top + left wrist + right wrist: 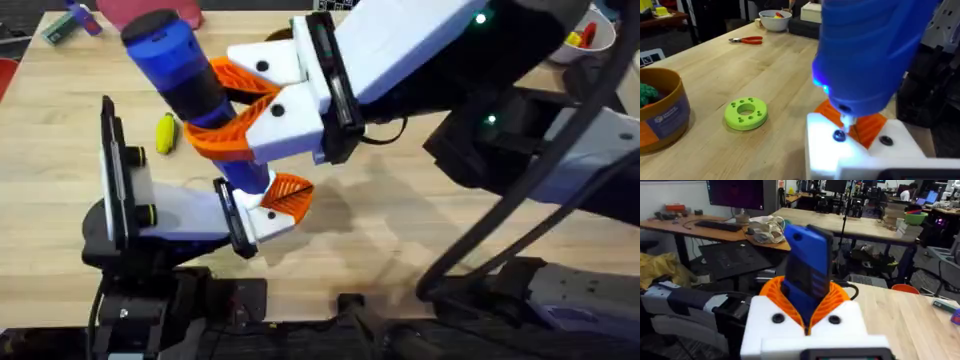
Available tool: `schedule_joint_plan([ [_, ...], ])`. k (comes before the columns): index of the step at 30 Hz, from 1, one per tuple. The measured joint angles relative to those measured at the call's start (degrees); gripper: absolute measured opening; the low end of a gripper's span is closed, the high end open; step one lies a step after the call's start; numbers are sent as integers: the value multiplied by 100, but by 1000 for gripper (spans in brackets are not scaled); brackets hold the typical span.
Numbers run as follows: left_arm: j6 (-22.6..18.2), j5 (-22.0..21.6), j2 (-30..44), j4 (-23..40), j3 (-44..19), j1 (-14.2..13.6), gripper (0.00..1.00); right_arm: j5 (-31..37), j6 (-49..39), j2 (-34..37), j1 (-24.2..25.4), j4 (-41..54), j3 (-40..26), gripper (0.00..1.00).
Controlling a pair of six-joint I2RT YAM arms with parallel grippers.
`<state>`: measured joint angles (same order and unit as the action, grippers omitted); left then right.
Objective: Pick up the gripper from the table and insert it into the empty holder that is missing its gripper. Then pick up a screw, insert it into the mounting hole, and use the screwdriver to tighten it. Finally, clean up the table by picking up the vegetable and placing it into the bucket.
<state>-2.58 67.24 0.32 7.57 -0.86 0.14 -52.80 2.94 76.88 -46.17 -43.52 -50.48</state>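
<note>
The pale wooden desk (pixel 420 230) carries everything, and the biggest thing over it is the right arm (pixel 420 50), reaching across from three o'clock toward the centre. Its claw, the right claw (pixel 215 105), is pinching the blue electric screwdriver (pixel 185 75) around the middle of the barrel, with an orange ribbed pad on each side. The screwdriver leans with its cap toward eleven o'clock and its tip toward five, down at the left claw (pixel 270 205), which lies low at about seven o'clock from the centre; whether that claw is spread or pressed together I cannot tell. The barrel looks stiff and smooth, so I'd judge it could twist in the pads under torque. The mid-barrel hold seems the right place. In the left wrist view, the orange-brown bucket (pixel 660 110) stands well apart from the work, with a green ring (pixel 746 113) between them. The white holder (pixel 825 150) has the orange gripper (pixel 870 127) seated against it, and the metal tip sits on the screw (pixel 839 135) in the mounting hole. The yellow vegetable (pixel 166 133) lies on the desk at ten o'clock from the holder. It looks light, small and slick, so it is best taken across its middle.
</note>
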Motion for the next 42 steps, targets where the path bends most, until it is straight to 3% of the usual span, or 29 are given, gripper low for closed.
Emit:
schedule_joint_plan([
  [42, 1, 0, -1, 0, 0, 0, 6, 260, -37, 2, 0, -52, 160, 22],
])
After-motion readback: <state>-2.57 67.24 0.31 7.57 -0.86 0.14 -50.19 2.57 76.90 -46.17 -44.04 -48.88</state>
